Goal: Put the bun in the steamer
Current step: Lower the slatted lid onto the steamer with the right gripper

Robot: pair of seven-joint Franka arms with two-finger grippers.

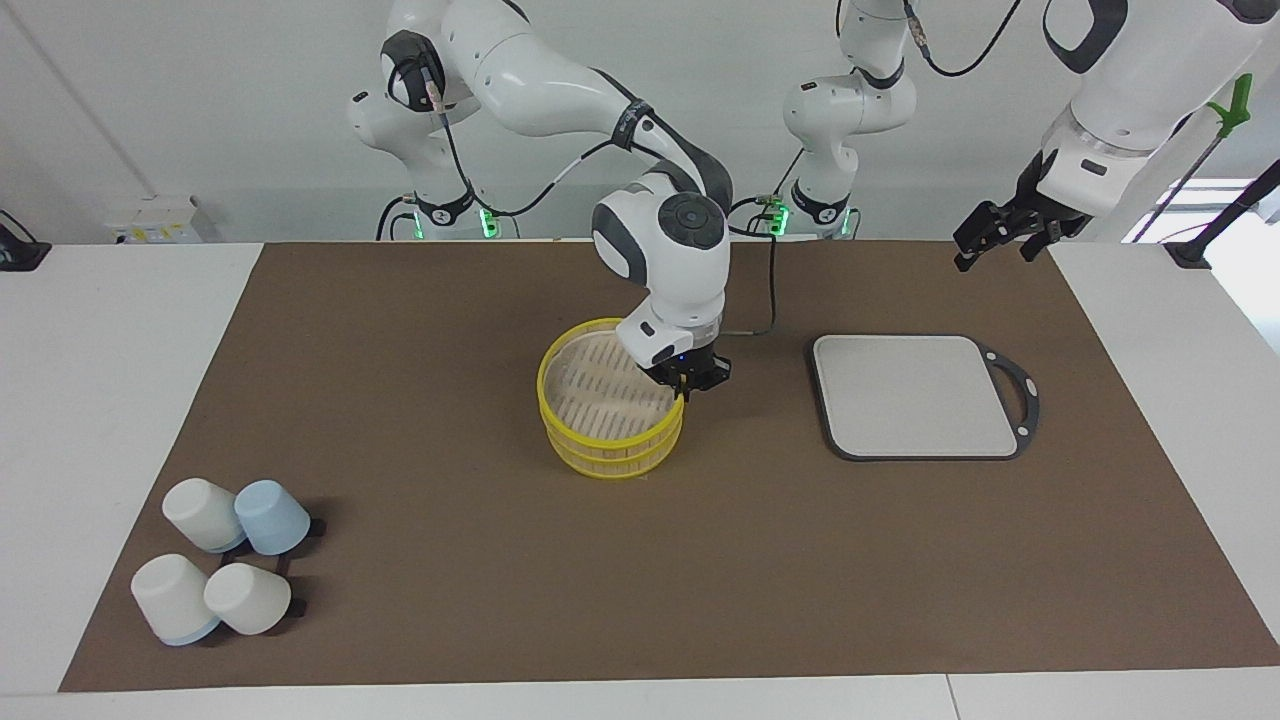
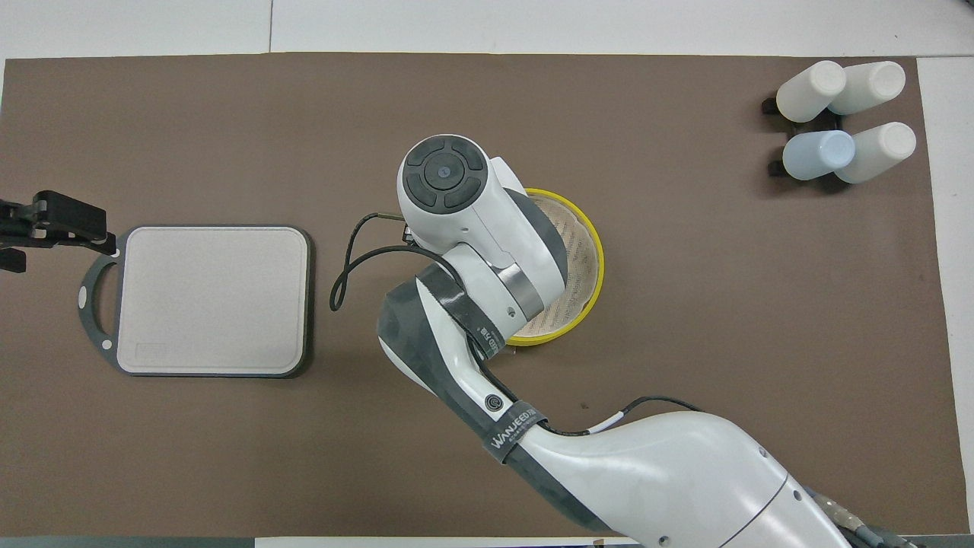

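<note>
Lower left of the facing view: four upturned cups (image 1: 205, 513), well clear. Frame centre: steamer (image 1: 560, 425), visible slats bare; no bun visible anywhere. Right gripper (image 1: 688, 380) sits at its rim; we cannot tell its opening or load. Judged step: release anything held at the basket, then lift straight up. Grey board (image 1: 910, 395) centre right, apart. Upper right: left gripper (image 1: 995, 240) waits, spread, empty.

We see right end effector (image 1: 687, 385) at steamer (image 1: 600, 400) rim at mid-counter, arm blocking approach from above. Grey board (image 1: 912, 395) fills stretch toward left arm's end; left end effector (image 1: 1000, 235) hangs over counter edge there. Four cups (image 1: 225, 570) crowd corner at right arm's end, farthest from robots. Brown mat (image 1: 450, 560) between cups and steamer lies open.
</note>
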